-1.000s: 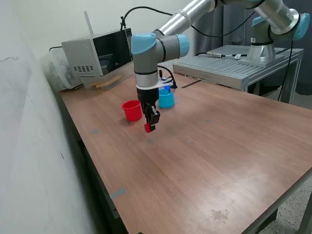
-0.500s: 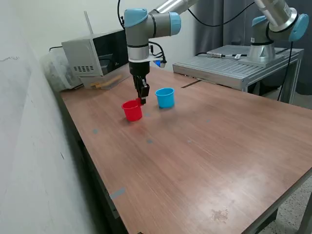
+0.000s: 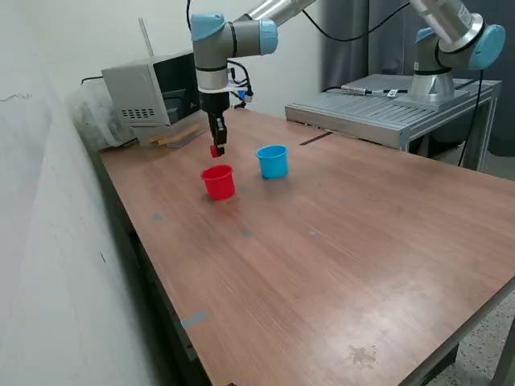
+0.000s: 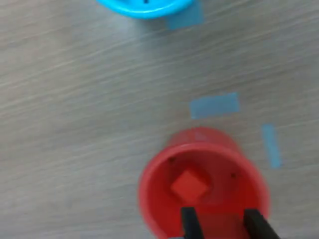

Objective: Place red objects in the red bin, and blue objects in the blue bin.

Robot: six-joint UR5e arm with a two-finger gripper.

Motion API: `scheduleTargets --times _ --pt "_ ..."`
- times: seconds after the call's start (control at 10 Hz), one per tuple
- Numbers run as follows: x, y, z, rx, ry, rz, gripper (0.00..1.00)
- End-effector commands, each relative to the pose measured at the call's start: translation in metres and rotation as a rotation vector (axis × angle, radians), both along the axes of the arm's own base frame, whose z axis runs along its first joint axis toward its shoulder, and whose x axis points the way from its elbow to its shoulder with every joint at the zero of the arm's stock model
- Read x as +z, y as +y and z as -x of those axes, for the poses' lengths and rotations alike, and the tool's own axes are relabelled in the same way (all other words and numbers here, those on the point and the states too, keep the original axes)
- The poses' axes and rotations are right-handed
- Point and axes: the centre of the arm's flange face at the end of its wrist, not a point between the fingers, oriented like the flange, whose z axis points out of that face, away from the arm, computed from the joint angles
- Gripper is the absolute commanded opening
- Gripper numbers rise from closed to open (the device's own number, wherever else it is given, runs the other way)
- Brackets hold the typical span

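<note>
The UR5e arm reaches down over the far part of the wooden table, with its gripper hanging in the air above the red cup, a little toward the microwave side. In the exterior view a small red cube sits at the fingertips, pinched between the two black fingers, so the fingers are clamped on it. The wrist view looks straight down into the red cup and shows a second red cube lying on the cup's floor, turned corner-on to the camera. The held cube itself is not clear in the wrist view; the red between the finger tips may be the cube or only the cup's inner wall.

The light blue cup stands upright just beside the red cup, on the exterior view's right, apart from it. Only its rim shows in the wrist view, and its contents cannot be made out in either picture. Small strips of pale blue tape lie on the table near the red cup. A microwave stands at the back of the table, behind the arm.
</note>
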Motion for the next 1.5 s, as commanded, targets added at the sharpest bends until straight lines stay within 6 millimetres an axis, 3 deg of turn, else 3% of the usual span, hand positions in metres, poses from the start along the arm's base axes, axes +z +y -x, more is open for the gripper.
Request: scheduleTargets --times 0.0,0.3,0.5,0.9,1.3,1.4 --pt "-0.014 0.033 0.01 -0.001 0.01 -0.009 0.0" --pt "-0.039 0.04 0.022 0.0 -0.002 -0.005 0.0" --pt "-0.047 0.027 0.025 0.018 -0.01 -0.003 0.0" --pt "-0.049 0.008 0.025 0.042 -0.019 -0.007 0.0" --pt "-0.053 0.016 0.02 0.022 -0.044 -0.063 0.0" --pt "-0.055 0.017 0.016 0.021 -0.054 -0.072 1.0"
